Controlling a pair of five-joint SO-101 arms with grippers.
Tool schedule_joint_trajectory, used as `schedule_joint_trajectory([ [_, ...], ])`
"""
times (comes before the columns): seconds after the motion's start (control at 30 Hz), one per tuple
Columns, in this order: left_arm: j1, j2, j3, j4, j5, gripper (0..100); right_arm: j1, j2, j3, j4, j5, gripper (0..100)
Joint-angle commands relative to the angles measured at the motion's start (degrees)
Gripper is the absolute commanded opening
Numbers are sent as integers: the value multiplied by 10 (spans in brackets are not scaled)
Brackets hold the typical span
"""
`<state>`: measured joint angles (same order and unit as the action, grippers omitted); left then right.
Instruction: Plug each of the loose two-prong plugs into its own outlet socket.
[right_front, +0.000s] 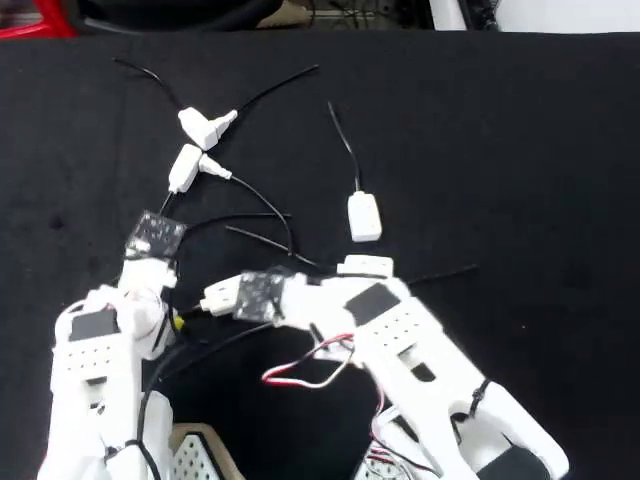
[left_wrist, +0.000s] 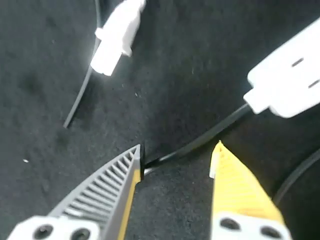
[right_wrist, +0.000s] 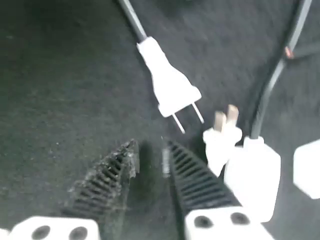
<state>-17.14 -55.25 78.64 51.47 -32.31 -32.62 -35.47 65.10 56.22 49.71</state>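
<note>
Two arms come up from the near edge of the table (right_front: 520, 130) in my high view. My left pincer (right_front: 158, 228) sits in the near-left part and aims at the far edge. A white connector (right_front: 187, 166) lies just beyond its tips, long axis roughly near-to-far. A second connector (right_front: 205, 126) lies just past that one on a diagonal, thin end toward the right edge. My right pincer (right_front: 245, 297) lies by the middle of the near edge and aims left, with a white socket block at its tips. I can't tell from here if they touch. A white socket block (right_front: 364, 216) lies mid-table, long axis near-to-far, its cord running toward the far edge.

Left wrist view: the left pincer (left_wrist: 175, 155) is wide apart and holds nothing. A black cord (left_wrist: 200, 145) crosses the gap up to the grey finger (left_wrist: 117, 175). It leads to a socket (left_wrist: 287, 80), two slots showing. A white cord end (left_wrist: 114, 42) lies farther off; plug or socket, I can't tell.

Right wrist view: the right pincer (right_wrist: 150, 152) is only slightly apart, nothing between. A two-prong plug (right_wrist: 170, 90) lies just ahead, prongs aimed back toward the pincer, cord trailing away. A copper-prong plug (right_wrist: 222, 137) lies beside a white socket body (right_wrist: 252, 172).
</note>
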Motion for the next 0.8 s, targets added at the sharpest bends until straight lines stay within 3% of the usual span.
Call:
schedule_joint_trajectory([
  [0.0, -24, -33, 7, -15, 5, 223, -43, -17, -21, -14, 35, 123],
  [0.2, -73, -93, 48, -41, 8, 223, -55, -15, -20, -41, 62, 126],
  [0.5, -76, -205, 102, -43, 9, 223, -79, -14, -12, -67, 81, 127],
  [0.77, -77, -280, 109, 11, 9, 223, -57, -13, 40, -143, 79, 127],
])
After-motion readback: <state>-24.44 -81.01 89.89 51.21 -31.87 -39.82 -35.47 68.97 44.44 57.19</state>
